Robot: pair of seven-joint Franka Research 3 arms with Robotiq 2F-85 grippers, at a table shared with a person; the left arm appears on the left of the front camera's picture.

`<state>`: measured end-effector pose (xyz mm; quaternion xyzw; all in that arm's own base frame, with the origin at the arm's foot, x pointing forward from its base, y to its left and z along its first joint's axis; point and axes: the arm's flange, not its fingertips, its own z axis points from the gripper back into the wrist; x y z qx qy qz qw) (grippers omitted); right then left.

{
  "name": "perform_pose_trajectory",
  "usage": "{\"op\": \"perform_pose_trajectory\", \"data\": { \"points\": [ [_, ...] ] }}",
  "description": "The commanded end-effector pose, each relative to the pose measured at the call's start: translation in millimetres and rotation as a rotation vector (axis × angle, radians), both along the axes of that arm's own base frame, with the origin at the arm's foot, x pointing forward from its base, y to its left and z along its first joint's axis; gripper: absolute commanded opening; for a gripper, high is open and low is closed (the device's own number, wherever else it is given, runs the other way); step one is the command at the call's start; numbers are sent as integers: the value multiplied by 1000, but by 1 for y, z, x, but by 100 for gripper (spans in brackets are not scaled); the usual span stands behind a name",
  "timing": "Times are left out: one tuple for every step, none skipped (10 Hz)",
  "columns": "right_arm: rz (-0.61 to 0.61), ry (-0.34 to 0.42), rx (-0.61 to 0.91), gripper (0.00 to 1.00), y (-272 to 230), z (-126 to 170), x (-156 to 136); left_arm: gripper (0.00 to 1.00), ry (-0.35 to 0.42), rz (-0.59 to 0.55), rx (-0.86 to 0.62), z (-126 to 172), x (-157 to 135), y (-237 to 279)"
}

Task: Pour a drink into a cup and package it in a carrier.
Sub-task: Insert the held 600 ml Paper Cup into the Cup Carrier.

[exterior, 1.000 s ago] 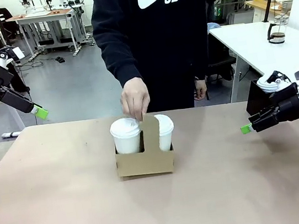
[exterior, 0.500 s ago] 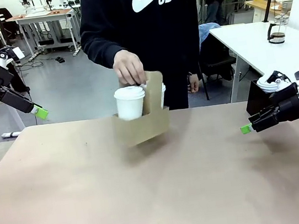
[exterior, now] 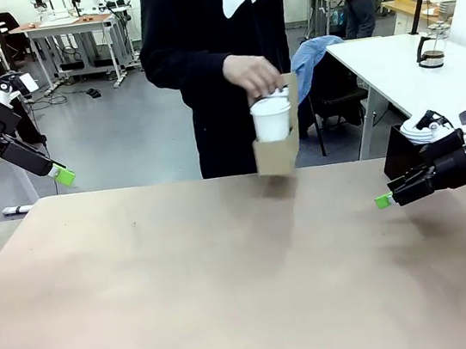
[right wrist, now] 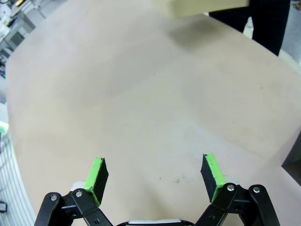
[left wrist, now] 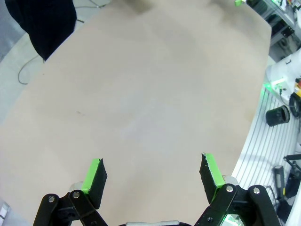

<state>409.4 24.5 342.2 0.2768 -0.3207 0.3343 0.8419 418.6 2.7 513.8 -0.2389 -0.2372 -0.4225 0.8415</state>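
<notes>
A person's hand (exterior: 252, 74) holds the brown cardboard carrier (exterior: 277, 154) by its handle, lifted above the table's far edge. A lidded white cup (exterior: 272, 119) stands in it. The carrier's underside (right wrist: 207, 6) shows at the top of the right wrist view. My left gripper (exterior: 63, 174) hangs open off the table's far left corner; its green pads (left wrist: 95, 173) stand wide over bare tabletop. At the right edge of the table my right gripper (exterior: 383, 200) is open too, with its pads (right wrist: 98, 172) apart and nothing between them. The drink is in view.
The tan table (exterior: 232, 287) spreads in front of me. The person in a black hoodie (exterior: 215, 47) stands at the far side. A white side table (exterior: 391, 61) with a glass jug (exterior: 430, 51) stands at the back right.
The person has lifted the carrier with the cups off the table and swung it up and to the right. Neither arm has moved.
</notes>
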Motion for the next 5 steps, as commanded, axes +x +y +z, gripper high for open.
{"op": "perform_pose_trajectory", "data": {
  "points": [
    [7,-6,9,100,-1,2,0,100,13,9,8,3,0,0],
    [7,-6,9,100,-1,2,0,100,13,9,8,3,0,0],
    [7,-6,9,100,-1,2,0,100,13,9,8,3,0,0],
    [7,-6,9,100,-1,2,0,100,13,9,8,3,0,0],
    [7,-6,9,100,-1,2,0,100,13,9,8,3,0,0]
  ]
}}
